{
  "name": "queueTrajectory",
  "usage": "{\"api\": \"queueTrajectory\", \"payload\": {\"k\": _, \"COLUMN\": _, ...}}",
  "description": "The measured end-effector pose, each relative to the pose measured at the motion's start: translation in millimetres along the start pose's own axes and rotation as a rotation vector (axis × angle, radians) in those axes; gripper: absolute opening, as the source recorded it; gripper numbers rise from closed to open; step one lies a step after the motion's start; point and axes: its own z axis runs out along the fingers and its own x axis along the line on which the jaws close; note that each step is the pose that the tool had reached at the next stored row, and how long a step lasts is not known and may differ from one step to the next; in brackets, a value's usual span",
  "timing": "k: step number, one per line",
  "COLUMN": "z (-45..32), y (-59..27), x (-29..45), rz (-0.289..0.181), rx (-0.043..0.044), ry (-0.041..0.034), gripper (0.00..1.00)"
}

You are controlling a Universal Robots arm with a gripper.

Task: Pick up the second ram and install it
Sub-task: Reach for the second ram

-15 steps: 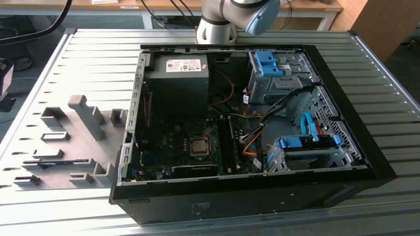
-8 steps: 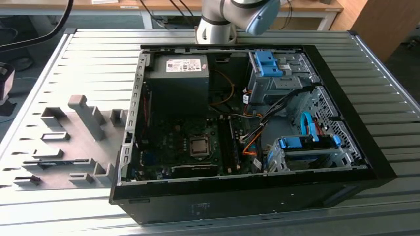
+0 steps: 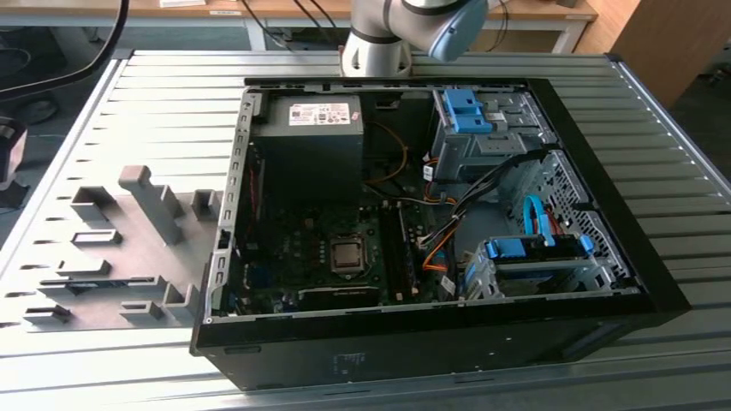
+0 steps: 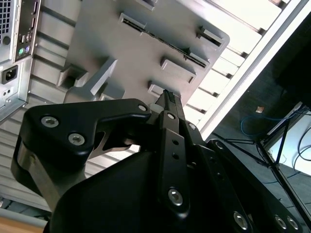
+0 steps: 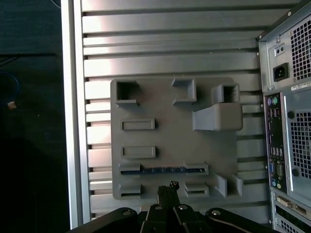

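First wrist view, gripper (image 5: 168, 187) closed, near ram (image 5: 163, 170)

The second ram (image 5: 163, 170) is a long, thin, dark memory stick standing on its long edge in the grey slotted holder block (image 5: 170, 126), so in both wrist views it shows as little more than a narrow strip (dark, with a bluish cast along its middle in the first wrist view). Each end sits in a low slotted bracket of the block, and the bare middle spans the gap between the two. It lies straight and level in its row, parallel to the block's other slotted rows. In the second wrist view the stick (image 4: 167, 40) runs as a fine dark line across the holder's face.
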Motion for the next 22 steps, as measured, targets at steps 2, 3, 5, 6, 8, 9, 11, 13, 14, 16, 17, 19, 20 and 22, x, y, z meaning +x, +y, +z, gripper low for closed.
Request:
{"api": "queueTrajectory", "payload": {"k": 2, "z": 1.1, "y": -1.6, "x": -0.1, "rz": 0.000, "rx": 0.0001, "ry": 0.0001, "gripper": 0.11}}
{"api": "queueTrajectory", "payload": {"k": 3, "z": 1.9, "y": -2.4, "x": -0.1, "rz": 0.000, "rx": 0.0000, "ry": 0.0000, "gripper": 0.11}}
{"api": "queueTrajectory", "payload": {"k": 5, "z": 4.7, "y": -4.3, "x": -0.2, "rz": 0.000, "rx": -0.0002, "ry": -0.0002, "gripper": 0.11}}
{"api": "queueTrajectory", "payload": {"k": 6, "z": 6.6, "y": -5.3, "x": -0.2, "rz": 0.000, "rx": -0.0001, "ry": -0.0001, "gripper": 0.11}}
{"api": "queueTrajectory", "payload": {"k": 8, "z": 10.1, "y": -6.9, "x": -0.2, "rz": 0.000, "rx": -0.0001, "ry": -0.0001, "gripper": 0.11}}
{"api": "queueTrajectory", "payload": {"k": 9, "z": 11.8, "y": -7.4, "x": -0.2, "rz": 0.000, "rx": 0.0000, "ry": 0.0000, "gripper": 0.11}}
{"api": "queueTrajectory", "payload": {"k": 11, "z": 15.3, "y": -8.6, "x": -0.2, "rz": 0.000, "rx": 0.0001, "ry": 0.0000, "gripper": 0.11}}
{"api": "queueTrajectory", "payload": {"k": 13, "z": 18.9, "y": -9.9, "x": -0.7, "rz": 0.000, "rx": 0.0000, "ry": 0.0000, "gripper": 0.11}}
{"api": "queueTrajectory", "payload": {"k": 14, "z": 20.5, "y": -10.0, "x": -2.0, "rz": 0.000, "rx": 0.0003, "ry": 0.0004, "gripper": 0.11}}
{"api": "queueTrajectory", "payload": {"k": 16, "z": 24.3, "y": -10.3, "x": -4.4, "rz": 0.000, "rx": 0.0002, "ry": 0.0002, "gripper": 0.11}}
{"api": "queueTrajectory", "payload": {"k": 17, "z": 26.2, "y": -10.4, "x": -5.1, "rz": 0.000, "rx": 0.0001, "ry": 0.0002, "gripper": 0.11}}
{"api": "queueTrajectory", "payload": {"k": 19, "z": 29.7, "y": -10.6, "x": -6.1, "rz": 0.000, "rx": 0.0003, "ry": 0.0002, "gripper": 0.11}}
{"api": "queueTrajectory", "payload": {"k": 20, "z": 31.5, "y": -10.6, "x": -6.3, "rz": 0.000, "rx": 0.0003, "ry": 0.0003, "gripper": 0.11}}
{"api": "queueTrajectory", "payload": {"k": 22, "z": 35.2, "y": -10.8, "x": -6.3, "rz": 0.000, "rx": 0.0010, "ry": 0.0001, "gripper": 0.11}}
